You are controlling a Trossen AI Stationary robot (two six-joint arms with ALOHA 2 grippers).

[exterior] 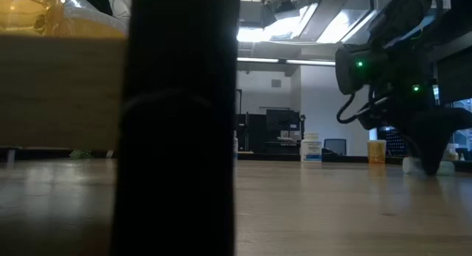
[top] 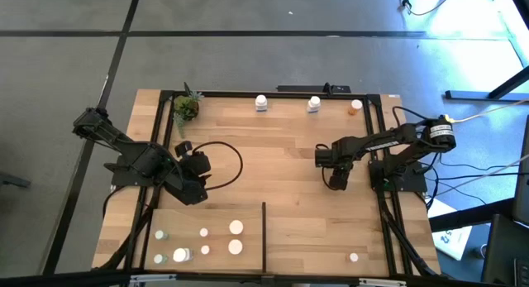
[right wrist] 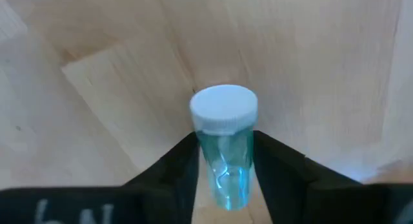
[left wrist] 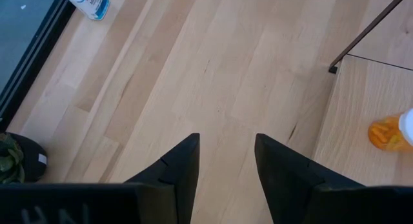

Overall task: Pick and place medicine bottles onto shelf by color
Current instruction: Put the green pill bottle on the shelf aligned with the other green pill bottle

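Observation:
A pale green medicine bottle (right wrist: pixel 224 166) with a white cap (right wrist: pixel 223 108) sits between the fingers of my right gripper (right wrist: pixel 226 137), which points down at the table's light-wood surface (top: pixel 289 163), right of its middle (top: pixel 337 181). Low on the wood in the low view, the bottle (exterior: pixel 446 167) shows pale beside the fingers. My left gripper (left wrist: pixel 226 143) hangs open over bare wood at the left (top: pixel 194 175). Two white bottles (top: pixel 261 102) (top: pixel 314 104) and an orange one (top: pixel 355 107) stand along the far edge. My right gripper pinches the pale green bottle's clear body (right wrist: pixel 206 162) just behind the white cap, one finger on each side. The fingers come from above, pointing down, and lie across the bottle. The cap end sticks out past the fingertips. The bottle is down at the wood surface.
Several white-capped bottles (top: pixel 235 237) stand at the near left, left of the thin black divider strip (top: pixel 264 233); one more (top: pixel 354 256) stands near right. A small potted plant (top: pixel 187 107) is at the far left corner. Black frame bars (top: pixel 248 94) edge the table.

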